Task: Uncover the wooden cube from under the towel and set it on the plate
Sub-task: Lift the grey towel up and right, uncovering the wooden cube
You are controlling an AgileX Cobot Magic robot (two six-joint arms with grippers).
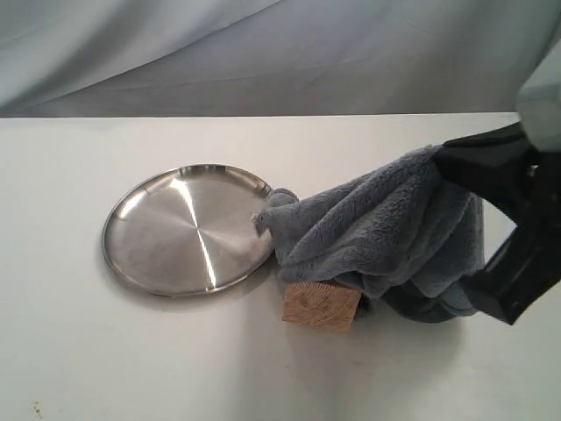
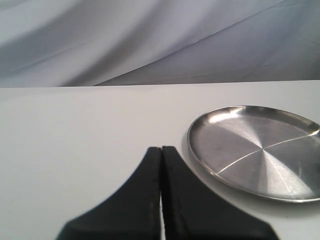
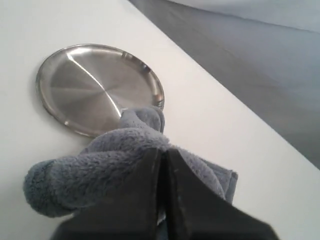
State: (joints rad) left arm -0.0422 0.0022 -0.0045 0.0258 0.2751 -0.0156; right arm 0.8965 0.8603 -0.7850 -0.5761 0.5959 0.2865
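Note:
The blue-grey towel [image 1: 386, 228] hangs bunched and lifted at the right of the exterior view, one corner resting on the rim of the silver plate [image 1: 188, 230]. My right gripper [image 1: 447, 167] is shut on the towel's upper fold; the right wrist view shows the towel [image 3: 100, 160] pinched in that gripper [image 3: 162, 152], with the plate [image 3: 95, 85] beyond. The wooden cube [image 1: 321, 305] sits on the table below the raised cloth, front face exposed, top still touched by fleece. My left gripper [image 2: 161, 149] is shut on nothing, well above the table short of the plate [image 2: 255, 150]; the exterior view does not show it.
A white tabletop [image 1: 131, 351] carries everything, and a grey draped cloth backdrop [image 1: 263, 53] rises behind its far edge. The right arm's black body [image 1: 526, 254] stands at the right border.

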